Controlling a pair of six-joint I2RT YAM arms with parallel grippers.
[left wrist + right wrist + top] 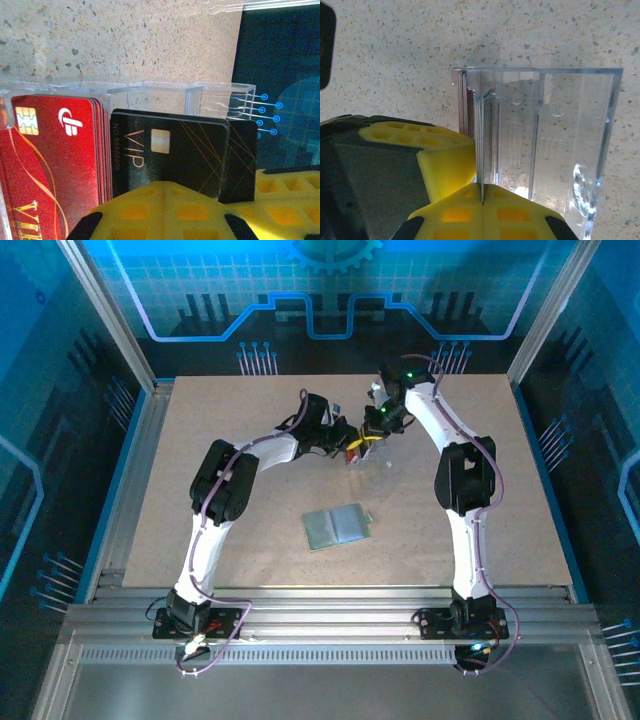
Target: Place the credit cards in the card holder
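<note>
Our left pincer was pressed together, its yellow tips right in front of the lower edge of the black cards. We could not tell whether it gripped one or only stood against them. Those cards stood on edge, the front one marked VIP, with another behind it offset to the right. Just beside them on the left stood a stack of red cards, chip at the top. Both sets sat inside a clear box, though the rear black card poked out past its wall. Our right pincer was also closed, pinching a thin edge that rose straight out of the seam between its tips. Whether that was a card or a wall of the box we could not tell. It stood among other thin edges, with the pinkish edges of the red stack just to its left and the empty part of the box to its right. From above, we saw both arms meeting over the box near the middle of the worktop. The holder lay flat nearer to the bases, well apart from the box and both pincers.
</note>
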